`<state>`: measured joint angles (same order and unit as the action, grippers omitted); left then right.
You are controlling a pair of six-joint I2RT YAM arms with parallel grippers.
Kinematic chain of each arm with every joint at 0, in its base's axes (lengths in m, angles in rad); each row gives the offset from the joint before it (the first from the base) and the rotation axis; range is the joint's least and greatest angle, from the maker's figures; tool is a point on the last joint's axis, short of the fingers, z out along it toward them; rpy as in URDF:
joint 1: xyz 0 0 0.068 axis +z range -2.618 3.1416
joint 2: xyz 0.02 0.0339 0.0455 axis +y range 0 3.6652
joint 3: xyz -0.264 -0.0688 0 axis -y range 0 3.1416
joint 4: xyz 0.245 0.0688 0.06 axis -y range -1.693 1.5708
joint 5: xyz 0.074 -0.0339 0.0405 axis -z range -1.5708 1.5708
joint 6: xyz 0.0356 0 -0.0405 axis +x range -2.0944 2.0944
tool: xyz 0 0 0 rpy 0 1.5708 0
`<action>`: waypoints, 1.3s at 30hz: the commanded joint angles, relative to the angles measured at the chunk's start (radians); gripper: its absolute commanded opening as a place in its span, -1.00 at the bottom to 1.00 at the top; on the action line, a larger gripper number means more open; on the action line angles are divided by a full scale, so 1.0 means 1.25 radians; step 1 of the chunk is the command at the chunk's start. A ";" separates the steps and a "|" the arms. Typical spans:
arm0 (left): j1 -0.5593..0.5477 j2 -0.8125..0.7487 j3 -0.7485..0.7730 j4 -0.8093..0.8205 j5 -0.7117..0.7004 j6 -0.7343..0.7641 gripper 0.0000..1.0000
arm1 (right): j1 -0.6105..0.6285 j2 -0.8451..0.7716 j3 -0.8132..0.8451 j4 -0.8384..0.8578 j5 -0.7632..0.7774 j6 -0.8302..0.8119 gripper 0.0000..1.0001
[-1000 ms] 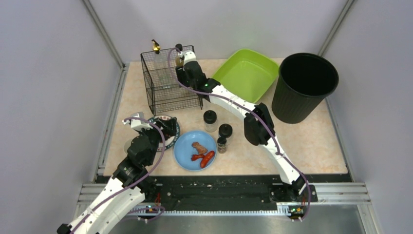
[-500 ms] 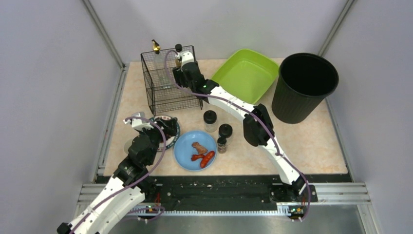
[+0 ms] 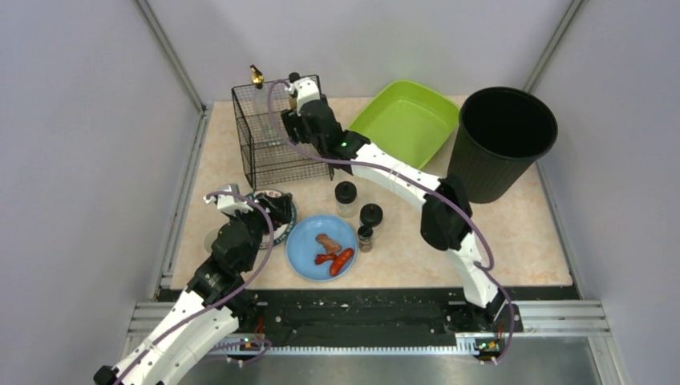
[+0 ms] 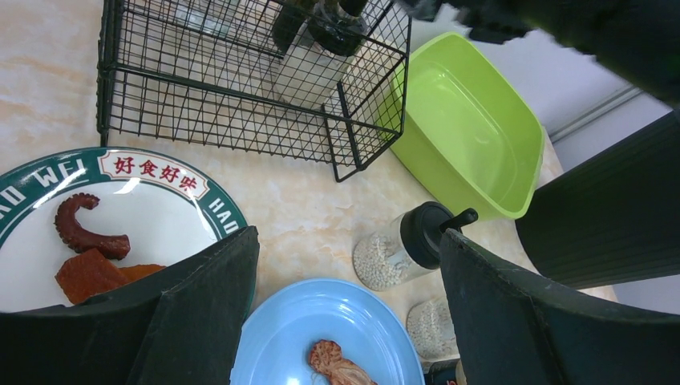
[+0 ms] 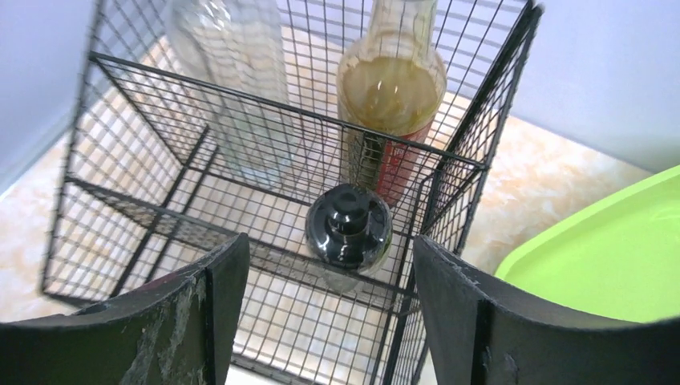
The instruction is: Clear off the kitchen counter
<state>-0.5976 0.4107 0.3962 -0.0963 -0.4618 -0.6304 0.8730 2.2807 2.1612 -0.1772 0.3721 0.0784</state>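
Note:
The kitchen counter [image 3: 513, 233] is a beige marbled worktop. On it stand a blue plate [image 3: 307, 258] of food scraps, a green-rimmed plate [image 4: 160, 172] with octopus pieces, and three black-capped jars [image 3: 346, 198]. My left gripper [image 3: 273, 211] hovers open over the green-rimmed plate, with nothing between its fingers [image 4: 208, 289]. My right gripper [image 3: 295, 116] is open above the wire basket [image 3: 273, 152]. A black-lidded jar [image 5: 349, 224] stands in the basket below it, apart from both fingers, beside a sauce bottle [image 5: 391, 88] and a clear bottle [image 5: 232, 72].
A lime-green tub [image 3: 405, 120] sits at the back, right of the basket. A tall black bin [image 3: 501, 140] stands at the back right. The right arm stretches over the jars. A black rail strip [image 3: 361, 309] runs along the near edge.
My right gripper has widened and drawn back and up over the basket, with its elbow swinging right. The black-lidded jar stays in the basket. The left arm has not moved.

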 commanded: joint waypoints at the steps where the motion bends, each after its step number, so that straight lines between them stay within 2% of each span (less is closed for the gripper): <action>1: -0.002 0.001 -0.008 0.042 -0.009 -0.002 0.74 | 0.025 -0.172 -0.085 0.064 0.025 -0.016 0.46; 9: -0.002 -0.001 -0.009 0.039 -0.023 -0.002 0.75 | 0.029 -0.394 -0.336 0.091 0.017 0.011 0.49; 18: -0.002 -0.006 -0.008 0.036 -0.026 -0.002 0.76 | 0.030 -0.512 -0.448 -0.081 -0.007 0.015 0.49; 22: -0.002 -0.008 -0.009 0.035 -0.029 -0.003 0.76 | 0.030 -0.541 -0.510 -0.106 -0.023 0.016 0.54; 26: -0.002 -0.007 -0.007 0.034 -0.034 0.002 0.80 | 0.030 -0.544 -0.555 -0.120 -0.060 0.029 0.69; 33: -0.002 -0.007 -0.003 0.008 -0.014 -0.012 0.86 | 0.031 -0.508 -0.607 -0.115 -0.102 0.082 0.72; 39: -0.003 -0.008 -0.014 -0.011 -0.020 0.006 0.96 | 0.030 -0.459 -0.631 -0.096 -0.082 0.117 0.78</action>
<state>-0.5976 0.4080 0.3962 -0.1192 -0.4873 -0.6304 0.9031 1.6722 1.3899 -0.3370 0.2737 0.1829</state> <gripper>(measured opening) 0.968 0.885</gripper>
